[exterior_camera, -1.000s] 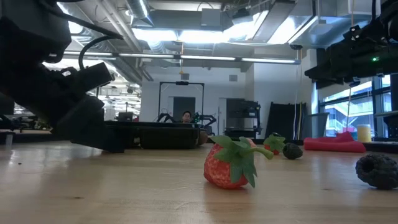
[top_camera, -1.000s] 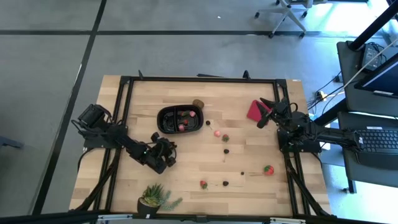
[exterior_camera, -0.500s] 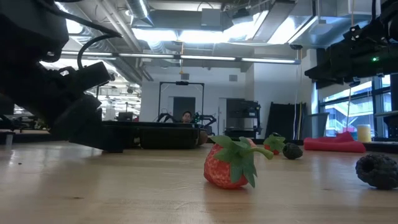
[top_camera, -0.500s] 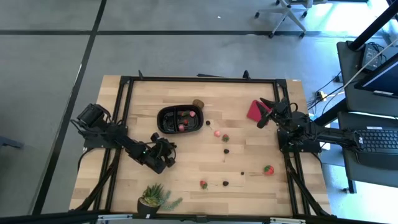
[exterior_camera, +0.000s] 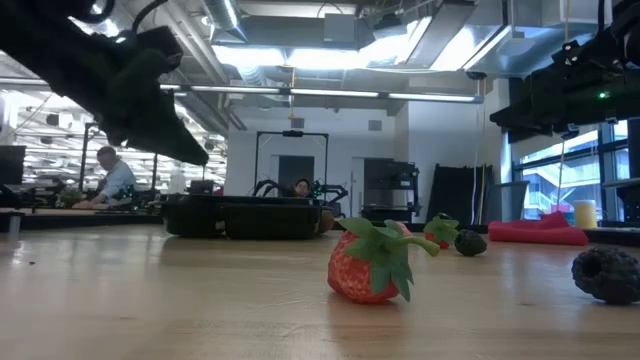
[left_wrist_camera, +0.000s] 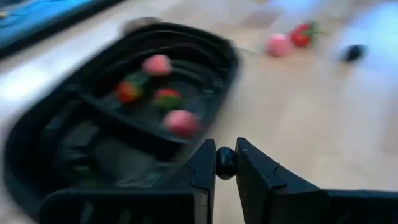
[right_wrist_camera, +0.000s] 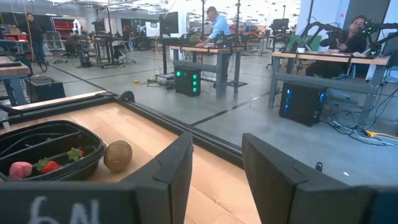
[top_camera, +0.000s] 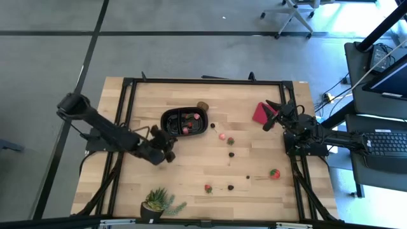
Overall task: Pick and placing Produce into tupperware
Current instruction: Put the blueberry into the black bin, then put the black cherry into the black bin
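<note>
The black tupperware tray (top_camera: pixel 183 121) lies on the wooden table and holds several red and pink fruit pieces (left_wrist_camera: pixel 168 99). More produce lies loose to its right: a pink piece (top_camera: pixel 222 135), strawberries (top_camera: pixel 274 172), dark berries (top_camera: pixel 231 154), and a brown round piece (top_camera: pixel 203 106) beyond the tray's far edge. My left gripper (top_camera: pixel 169 147) hangs above the table by the tray's near edge, shut on a small dark berry (left_wrist_camera: pixel 225 163). My right gripper (top_camera: pixel 269 122) waits open over the flat red square (top_camera: pixel 260 113). My left gripper pinches the dark berry (left_wrist_camera: pixel 225 163) between its two fingertips (left_wrist_camera: pixel 205 168), only at their free ends. The fingers slant down toward the tray from its near side. The berry is lifted clear of the table.
A green spiky potted plant (top_camera: pixel 158 202) stands at the near edge. A strawberry (exterior_camera: pixel 372 265) and a dark berry (exterior_camera: pixel 607 272) lie close to the low camera. Bare wood lies left of the tray. People sit at desks in the room beyond.
My left gripper has risen off the table and moved toward the far edge, closer to the tray's near rim, staying shut. Its arm has swung up and out to the left. The right arm has kept still.
</note>
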### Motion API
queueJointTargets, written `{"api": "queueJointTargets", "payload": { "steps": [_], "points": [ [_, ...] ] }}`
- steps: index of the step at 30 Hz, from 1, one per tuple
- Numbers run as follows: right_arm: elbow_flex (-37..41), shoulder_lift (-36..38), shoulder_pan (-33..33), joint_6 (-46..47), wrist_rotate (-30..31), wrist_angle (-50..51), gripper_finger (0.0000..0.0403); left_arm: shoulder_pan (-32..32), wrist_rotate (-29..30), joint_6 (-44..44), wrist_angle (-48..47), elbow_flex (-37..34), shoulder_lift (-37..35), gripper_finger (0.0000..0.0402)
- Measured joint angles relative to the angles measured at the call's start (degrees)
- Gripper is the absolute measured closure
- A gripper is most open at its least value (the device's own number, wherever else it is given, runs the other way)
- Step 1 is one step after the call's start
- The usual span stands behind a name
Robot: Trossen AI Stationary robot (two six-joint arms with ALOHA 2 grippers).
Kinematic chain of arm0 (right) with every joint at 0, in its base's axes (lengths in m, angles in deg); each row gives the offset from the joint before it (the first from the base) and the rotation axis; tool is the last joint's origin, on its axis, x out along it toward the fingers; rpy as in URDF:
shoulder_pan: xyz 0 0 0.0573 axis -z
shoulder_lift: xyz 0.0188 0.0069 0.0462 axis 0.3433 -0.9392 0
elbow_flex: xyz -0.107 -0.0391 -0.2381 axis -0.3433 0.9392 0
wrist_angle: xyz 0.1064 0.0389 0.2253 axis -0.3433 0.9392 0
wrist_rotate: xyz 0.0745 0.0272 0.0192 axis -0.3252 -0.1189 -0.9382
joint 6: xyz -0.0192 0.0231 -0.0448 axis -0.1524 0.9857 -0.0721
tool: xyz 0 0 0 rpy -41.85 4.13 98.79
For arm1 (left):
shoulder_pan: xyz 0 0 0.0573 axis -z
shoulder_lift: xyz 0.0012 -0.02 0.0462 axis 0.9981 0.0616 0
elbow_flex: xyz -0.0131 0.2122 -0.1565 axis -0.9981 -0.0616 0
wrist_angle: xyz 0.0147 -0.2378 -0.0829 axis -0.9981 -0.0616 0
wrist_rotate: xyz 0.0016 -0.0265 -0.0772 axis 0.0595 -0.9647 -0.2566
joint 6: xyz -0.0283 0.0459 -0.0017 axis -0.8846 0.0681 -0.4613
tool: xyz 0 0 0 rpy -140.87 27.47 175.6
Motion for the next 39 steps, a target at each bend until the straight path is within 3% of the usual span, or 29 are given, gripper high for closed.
{"api": "queueJointTargets", "payload": {
  "steps": [6, 16, 29, 32, 35, 39],
  "points": [
    [0.0, 0.0, 0.0, 0.0, 0.0, 0.0, 0.0260, -8.0, -1.8, -0.8, -6.7, 0.0, -2.4, 0.0367],
    [0.0, 0.0, 0.0, 0.0, 0.0, 0.0, 0.0260, -15.5, -3.6, -0.6, -9.6, 0.0, -1.9, 0.0314],
    [0.0, 0.0, 0.0, 0.5, 0.0, -0.1, 0.0260, -15.7, -3.4, 1.0, -9.7, 0.1, -1.9, 0.0283],
    [0.0, 0.0, 0.0, 7.5, -0.1, -2.1, 0.0260, -15.6, -3.4, 1.0, -9.1, 0.1, -1.9, 0.0281],
    [0.0, 0.0, 0.0, 10.8, -1.1, -7.4, 0.0260, -14.0, -1.5, 1.6, -6.2, 0.1, -1.9, 0.0278],
    [0.0, 0.0, 0.0, 8.0, -6.1, -11.9, 0.0260, -9.3, 0.1, 7.7, 3.0, 0.2, -1.9, 0.0274]
  ]
}}
